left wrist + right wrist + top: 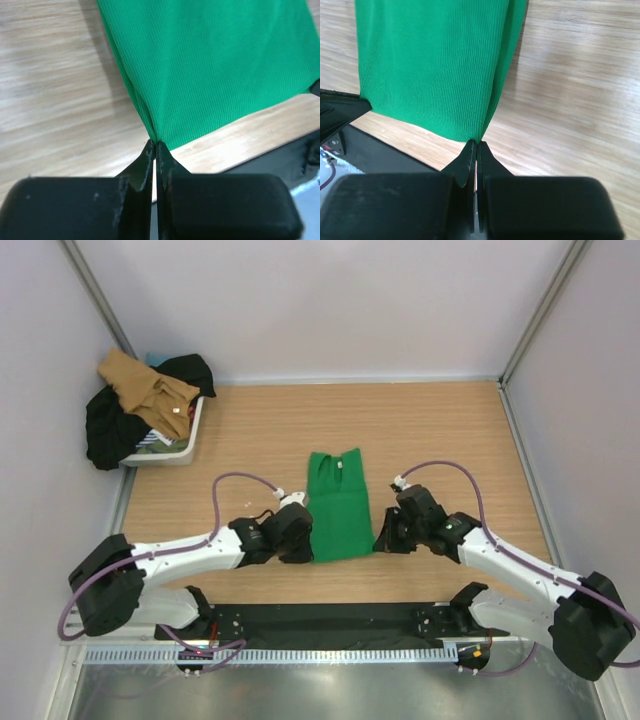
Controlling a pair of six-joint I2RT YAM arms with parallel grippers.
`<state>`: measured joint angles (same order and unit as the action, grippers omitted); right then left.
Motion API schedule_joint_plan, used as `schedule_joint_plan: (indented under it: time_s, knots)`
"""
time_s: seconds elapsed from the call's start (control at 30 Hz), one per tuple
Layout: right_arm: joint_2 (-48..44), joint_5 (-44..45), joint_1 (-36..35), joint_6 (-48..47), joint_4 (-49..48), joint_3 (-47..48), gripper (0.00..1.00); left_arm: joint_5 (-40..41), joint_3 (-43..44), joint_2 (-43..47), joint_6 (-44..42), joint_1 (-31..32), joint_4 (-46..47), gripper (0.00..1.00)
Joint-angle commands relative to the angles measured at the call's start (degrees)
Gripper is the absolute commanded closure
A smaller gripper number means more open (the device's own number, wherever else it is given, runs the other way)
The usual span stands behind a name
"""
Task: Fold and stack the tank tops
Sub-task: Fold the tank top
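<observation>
The left hand [154, 146] and right hand [476, 145] pinch near corners of green tank top [336, 508]

We see bright, even light; the green top [215, 75] casts a soft shadow on the desk [50, 110]. Nearest the lens, the left tool [156, 146] and right tool [476, 145] blur.

On my overhead feed, a white bin [190, 447] sits at the far left corner of the wooden table [450, 430], with a black garment [105, 430] spilling over its left rim. A black mounting plate [330, 620] runs along the near edge, and pale walls [330, 300] close in three sides.
</observation>
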<state>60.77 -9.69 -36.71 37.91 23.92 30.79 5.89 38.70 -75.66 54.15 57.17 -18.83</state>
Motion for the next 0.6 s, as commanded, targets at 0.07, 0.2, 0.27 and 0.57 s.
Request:
schedule_joint_plan:
  time_s: [0.07, 0.2, 0.27, 0.57]
  knots:
    - [-6.0, 1.7, -0.4, 1.1, 7.5, 3.7, 0.99, -1.8, 3.0, 5.8, 2.4, 0.8, -6.7, 1.0]
    - [-6.4, 3.7, -0.4, 0.0, 10.6, 8.0, 0.99, -1.5, 6.0, 6.7, 2.3, 0.6, -9.4, 1.0]
    - [-5.6, 4.9, -0.4, -1.3, 12.2, 11.4, 0.99, -1.2, 8.7, 6.1, 1.5, -0.2, -11.2, 1.0]
    - [6.1, 13.3, 0.0, -7.1, 14.9, 24.9, 0.99, -5.1, 18.3, 1.6, -4.3, -7.9, -14.9, 1.0]
